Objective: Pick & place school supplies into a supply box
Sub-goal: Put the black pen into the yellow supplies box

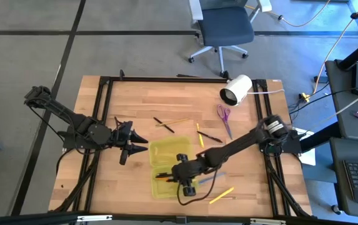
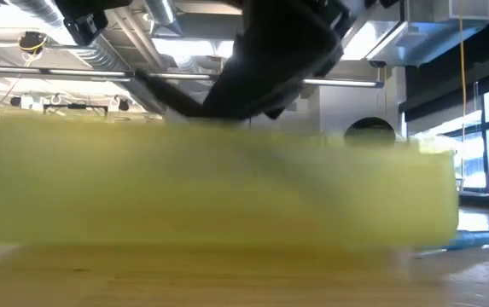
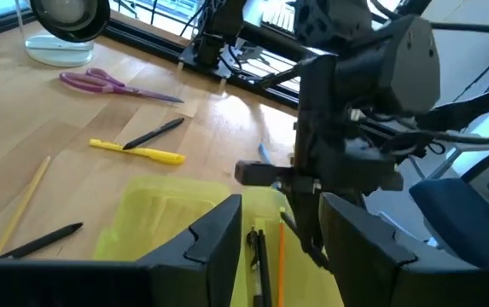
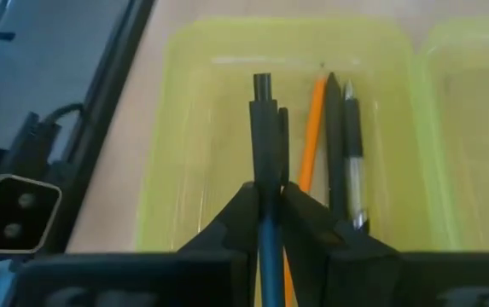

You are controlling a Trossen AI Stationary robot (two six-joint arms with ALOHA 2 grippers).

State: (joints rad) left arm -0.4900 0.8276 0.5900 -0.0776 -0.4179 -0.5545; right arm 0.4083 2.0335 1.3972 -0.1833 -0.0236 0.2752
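right tool (image 4: 268,209) pinching blue pen (image 4: 264,128) over yellow-green case (image 1: 167,167), left tool (image 1: 136,142) spread, wooden table (image 1: 135,106)

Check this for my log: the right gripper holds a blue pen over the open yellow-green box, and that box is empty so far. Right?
Not quite: the supply box is not empty. The right wrist view shows an orange pencil and a black pen already lying in it. The right gripper does hold a blue pen over the open box.
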